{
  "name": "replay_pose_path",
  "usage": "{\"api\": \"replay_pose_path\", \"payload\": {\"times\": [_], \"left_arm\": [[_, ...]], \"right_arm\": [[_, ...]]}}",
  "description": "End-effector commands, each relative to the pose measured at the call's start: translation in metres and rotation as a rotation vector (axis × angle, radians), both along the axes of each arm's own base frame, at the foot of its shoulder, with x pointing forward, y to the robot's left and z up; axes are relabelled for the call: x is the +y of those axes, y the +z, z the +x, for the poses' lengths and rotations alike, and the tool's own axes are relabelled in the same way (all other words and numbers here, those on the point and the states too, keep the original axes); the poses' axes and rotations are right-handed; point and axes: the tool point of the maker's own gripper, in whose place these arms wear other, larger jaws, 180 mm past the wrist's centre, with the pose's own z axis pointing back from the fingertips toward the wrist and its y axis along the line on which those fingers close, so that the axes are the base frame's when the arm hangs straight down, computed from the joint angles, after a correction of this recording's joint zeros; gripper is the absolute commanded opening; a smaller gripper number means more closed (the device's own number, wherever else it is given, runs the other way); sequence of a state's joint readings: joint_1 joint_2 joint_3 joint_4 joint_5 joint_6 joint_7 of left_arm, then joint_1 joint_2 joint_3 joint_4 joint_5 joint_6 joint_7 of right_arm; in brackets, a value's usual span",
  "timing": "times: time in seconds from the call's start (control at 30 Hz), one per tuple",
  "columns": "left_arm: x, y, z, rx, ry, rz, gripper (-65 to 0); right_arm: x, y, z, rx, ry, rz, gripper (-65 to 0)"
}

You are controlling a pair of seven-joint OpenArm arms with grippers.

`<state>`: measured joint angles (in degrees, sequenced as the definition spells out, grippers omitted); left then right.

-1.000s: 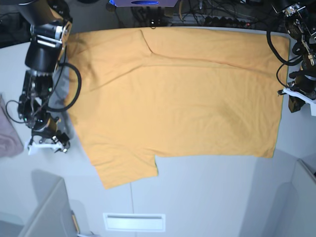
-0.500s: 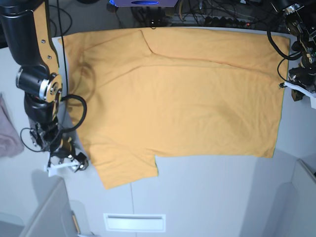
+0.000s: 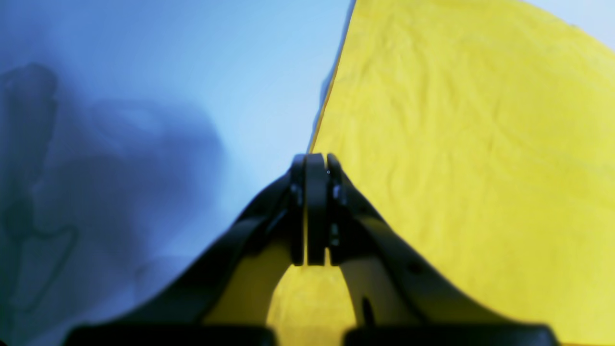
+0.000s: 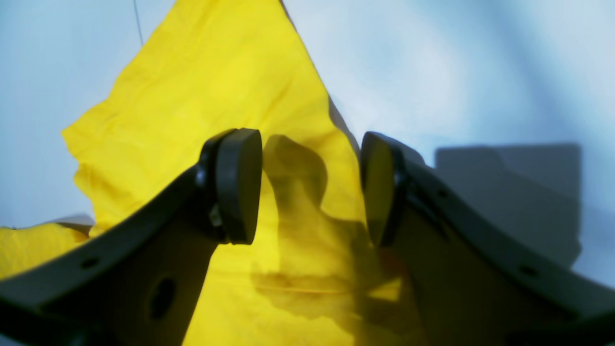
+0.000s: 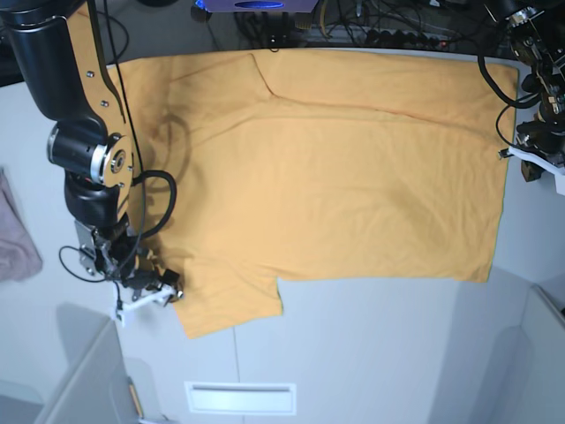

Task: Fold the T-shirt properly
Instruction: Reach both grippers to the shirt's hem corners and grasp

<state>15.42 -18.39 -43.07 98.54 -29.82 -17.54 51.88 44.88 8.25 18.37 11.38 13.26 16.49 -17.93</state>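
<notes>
The orange-yellow T-shirt (image 5: 335, 168) lies spread flat on the white table, one sleeve (image 5: 225, 305) pointing at the near edge. My right gripper (image 5: 164, 287) hangs at that sleeve's left edge. The right wrist view shows the right gripper (image 4: 311, 192) open, its pads (image 4: 238, 185) apart over the yellow sleeve cloth (image 4: 216, 91), nothing between them. My left gripper (image 5: 530, 163) sits at the shirt's right hem. In the left wrist view the left gripper (image 3: 314, 161) is shut, jaws pressed together right at the edge of the T-shirt (image 3: 456, 144).
A pinkish cloth (image 5: 18, 238) lies at the far left of the table (image 5: 371, 353). Grey bins stand at the near left (image 5: 84, 380) and near right (image 5: 543, 353). A white slot (image 5: 240, 397) sits at the front edge. Cables (image 5: 380, 35) run along the back.
My right arm has swung down and rightward, bringing its gripper from the bare table to the near sleeve's edge. The left arm and the shirt have barely moved.
</notes>
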Motion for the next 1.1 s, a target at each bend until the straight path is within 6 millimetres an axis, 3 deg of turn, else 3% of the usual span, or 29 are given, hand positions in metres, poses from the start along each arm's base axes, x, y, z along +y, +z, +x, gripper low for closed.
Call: {"api": "replay_pose_path", "payload": {"times": [0.0,0.13,0.27,0.37,0.57,0.6,0.77,0.83,0.93,1.07], "left_arm": [[0.006,0.015,0.007,-0.041,-0.008,0.033,-65.0],[0.005,0.014,0.008,-0.037,-0.013,0.032,-65.0],[0.006,0.017,0.018,-0.061,-0.005,0.02,-65.0],[0.021,0.018,0.026,-0.052,0.008,0.026,-65.0],[0.035,0.014,0.078,-0.003,-0.054,0.02,-65.0],[0.037,0.013,0.087,-0.004,-0.049,0.007,-60.6],[0.047,0.01,0.139,-0.018,-0.008,-0.093,-24.5],[0.051,0.009,0.16,-0.032,-0.003,-0.097,-13.7],[0.05,0.001,0.19,-0.018,-0.023,-0.056,-6.3],[0.05,-0.014,0.21,0.031,-0.026,-0.03,-6.4]], "right_arm": [[0.0,0.006,0.004,0.009,0.014,-0.009,-34.4],[0.004,-0.001,-0.002,0.028,0.087,-0.082,-37.7],[0.012,-0.002,-0.002,0.028,0.11,-0.087,-52.8],[0.012,-0.002,-0.002,0.029,0.107,-0.087,-65.0],[0.012,-0.002,-0.002,0.03,0.105,-0.088,-65.0],[0.013,-0.002,-0.002,0.03,0.106,-0.087,-65.0],[0.015,-0.001,-0.001,0.028,0.109,-0.085,-65.0],[0.015,0.0,0.0,0.027,0.109,-0.085,-65.0],[0.015,0.0,0.0,0.027,0.109,-0.085,-65.0],[0.016,0.0,0.0,0.026,0.11,-0.084,-65.0]]}}
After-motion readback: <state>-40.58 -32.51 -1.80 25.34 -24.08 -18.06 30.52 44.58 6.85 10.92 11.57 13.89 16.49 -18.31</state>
